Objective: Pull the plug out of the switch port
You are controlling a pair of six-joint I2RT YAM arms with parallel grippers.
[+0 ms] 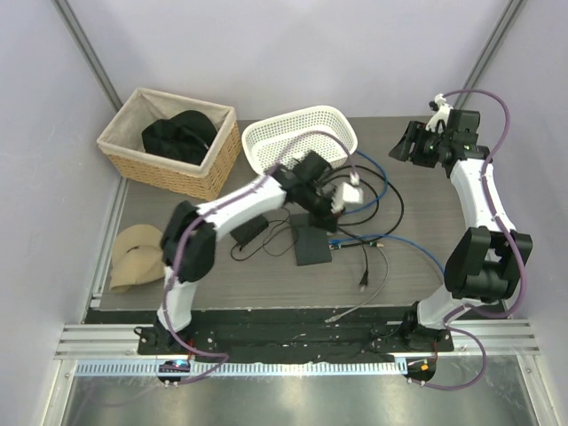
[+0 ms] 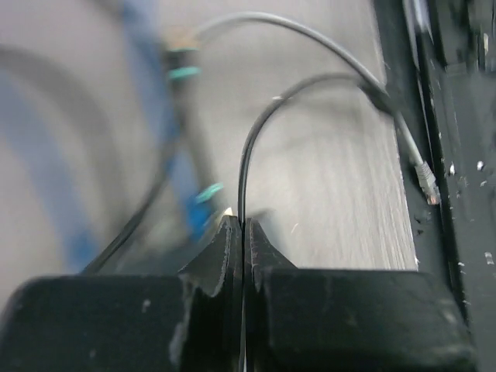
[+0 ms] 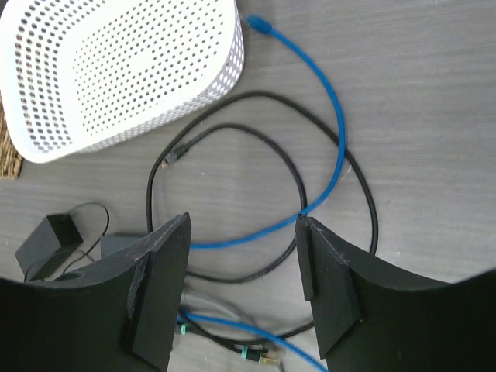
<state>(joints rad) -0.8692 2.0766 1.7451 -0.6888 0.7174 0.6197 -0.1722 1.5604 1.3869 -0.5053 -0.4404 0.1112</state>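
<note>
Left end effector (image 2: 242, 226) pinching black cable (image 2: 241, 178), arm outstretched — right end effector (image 3: 242, 220) apart, raised

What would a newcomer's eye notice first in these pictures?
The left gripper is shut on a thin black cable beside the flat black switch in the middle. Behind it sit a white perforated plastic basket and, far left, a woven wicker basket.

From here, my left arm (image 1: 238, 197) and right arm (image 1: 473, 191) are white shells with bulky black joints. A lavender cable (image 1: 512, 133) loops along each. The gripper fingers (image 3: 159, 287) are matte black wedges.
</note>
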